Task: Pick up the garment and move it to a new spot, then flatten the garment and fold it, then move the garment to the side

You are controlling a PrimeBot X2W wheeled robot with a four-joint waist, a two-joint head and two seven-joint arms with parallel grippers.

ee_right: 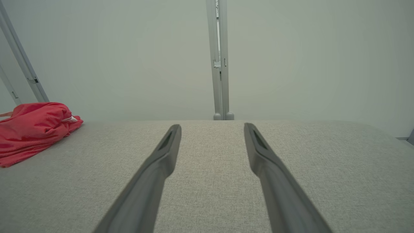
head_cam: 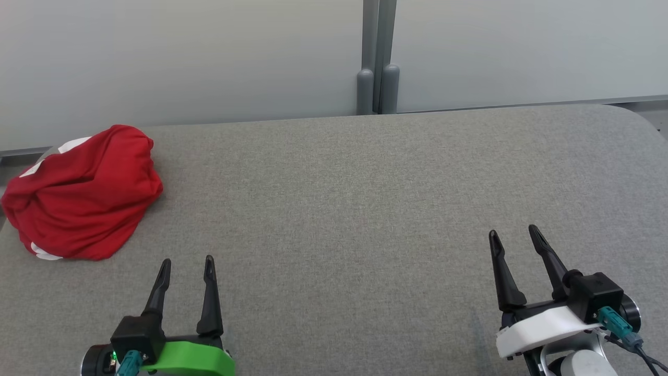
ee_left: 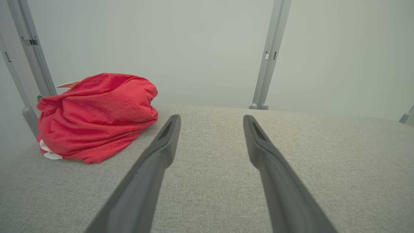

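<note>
- We are at the pick-up step: the red garment (head_cam: 81, 193) lies bunched at the upper left on the grey table (head_cam: 365, 209)
- Our left gripper (head_cam: 186, 267) and right gripper (head_cam: 514, 237) are spread and empty; next, we judge, the left reaches up-left to pinch it

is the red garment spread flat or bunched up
Bunched up: the red garment sits as a rounded, creased heap on the grey table, nothing laid flat.
</note>
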